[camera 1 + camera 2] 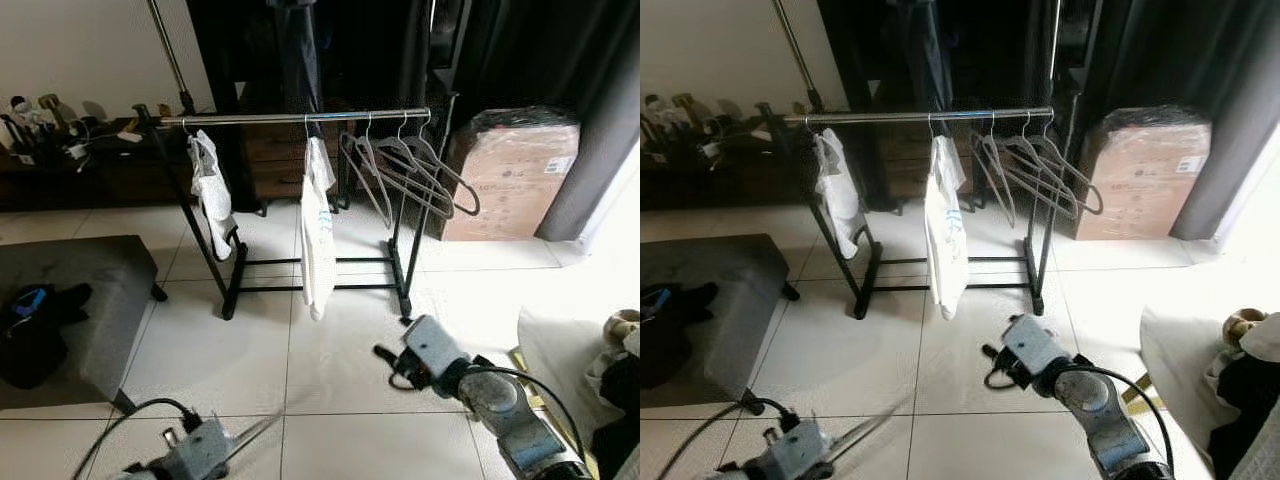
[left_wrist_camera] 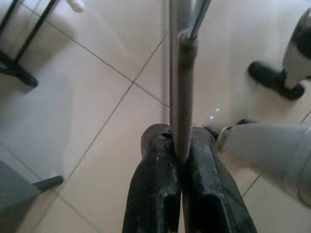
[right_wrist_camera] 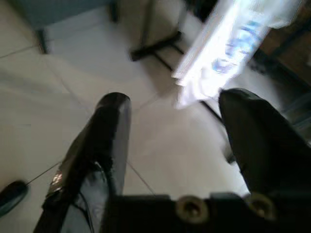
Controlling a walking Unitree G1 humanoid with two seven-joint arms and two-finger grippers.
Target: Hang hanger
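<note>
My left gripper (image 2: 181, 145) is shut on the thin grey bar of a hanger (image 2: 181, 92). It is low at the near left (image 1: 222, 442), with the blurred hanger (image 1: 258, 428) pointing up and right above the tiles. My right gripper (image 1: 390, 367) stands open over the floor, its fingers (image 3: 114, 126) wide apart with nothing between them. Ahead is a black clothes rack with a silver rail (image 1: 300, 117). On the rail hang two white garments (image 1: 317, 230) and several grey hangers (image 1: 410, 170) at its right end.
A wrapped cardboard box (image 1: 510, 180) stands right of the rack, beside a dark curtain (image 1: 600, 170). A low dark platform (image 1: 100, 280) with a black bag (image 1: 35, 335) is at the left. Cloth and clutter (image 1: 600, 370) lie at the near right. White tiles (image 1: 300, 350) stretch before the rack.
</note>
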